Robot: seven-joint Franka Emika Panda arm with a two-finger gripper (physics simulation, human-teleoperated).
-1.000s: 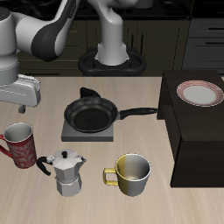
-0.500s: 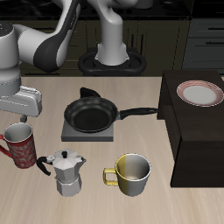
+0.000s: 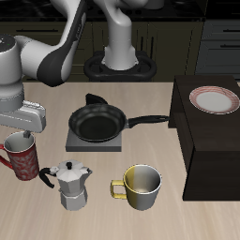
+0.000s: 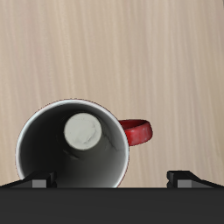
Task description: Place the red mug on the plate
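The red mug (image 3: 22, 157) with a white pattern stands upright near the table's front edge, beside the moka pot. My gripper (image 3: 21, 129) hangs just above its rim, open and empty. In the wrist view I look straight down into the mug's dark inside (image 4: 74, 149), with its red handle (image 4: 137, 131) sticking out sideways. The fingertips (image 4: 37, 181) stand wide apart around the gripper's middle (image 4: 110, 179). The white plate (image 3: 214, 98) with a reddish-pink rim lies on top of the dark cabinet, far across the table from the mug.
A black frying pan (image 3: 98, 120) sits on a grey stove pad (image 3: 75, 142) mid-table, its handle pointing toward the dark cabinet (image 3: 211, 150). A silver moka pot (image 3: 71, 183) and a yellow-and-grey mug (image 3: 141, 186) stand near the front edge.
My gripper has come down toward the red mug and now sits just above its rim. The mug and the other things have not moved.
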